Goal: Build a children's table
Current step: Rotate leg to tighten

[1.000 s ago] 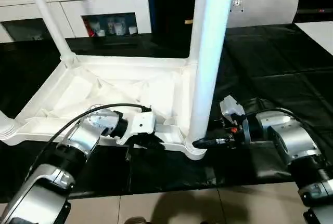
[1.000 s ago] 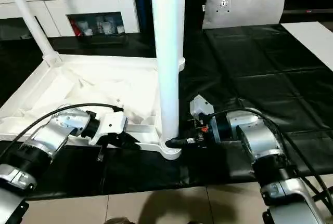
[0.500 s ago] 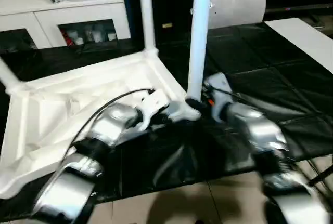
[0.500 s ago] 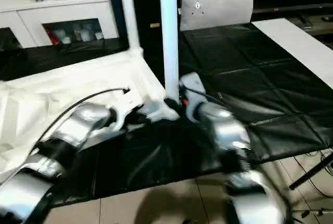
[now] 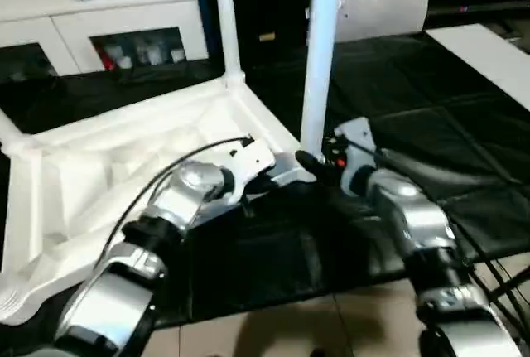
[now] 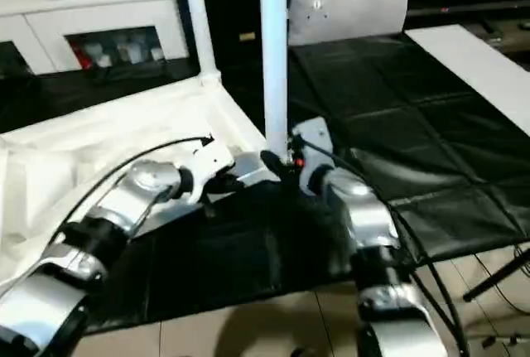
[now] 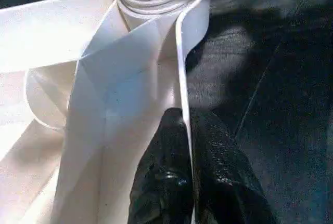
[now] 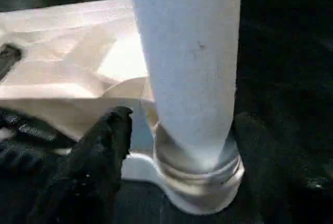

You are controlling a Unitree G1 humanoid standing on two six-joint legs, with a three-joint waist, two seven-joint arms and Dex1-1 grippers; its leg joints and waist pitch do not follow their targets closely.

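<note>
Tabletop (image 5: 124, 158) lies upside down on the black mat (image 5: 464, 125), ribbed underside up, turned at an angle to the mat's near edge. Far left, a leg stands in one corner; another socket (image 5: 12, 303) sits at the near-left corner.

Left gripper (image 7: 188, 130) is at the tabletop's near rim, close to the corner socket (image 5: 300, 173). Left wrist view: the two black fingers (image 7: 161, 172) are pressed together with the thin white rim edge between them, so clamped on the tabletop rim.

Far leg (image 5: 224, 17) stands upright in the back corner socket. Near leg (image 5: 319, 59) stands upright in the corner socket closest to both grippers; right wrist view shows its base seated in the round collar (image 8: 200, 180).

Right gripper (image 5: 310, 162) is just beside the near leg's base, on the mat side. Right wrist view shows one black finger (image 8: 101, 151) next to the leg, a sliver of gap visible between them. Cannot tell whether its jaws are apart or closed on the leg.

Behind: white cabinet (image 5: 108, 17) on the left with small items on glass-fronted shelves, clutter on top. Grey cushion (image 6: 348, 5) stands behind the near leg, with a small tag on it; no writing readable there. White board (image 5: 489, 46) lies at far right on the mat. Tiled floor (image 5: 273, 332) in front.
</note>
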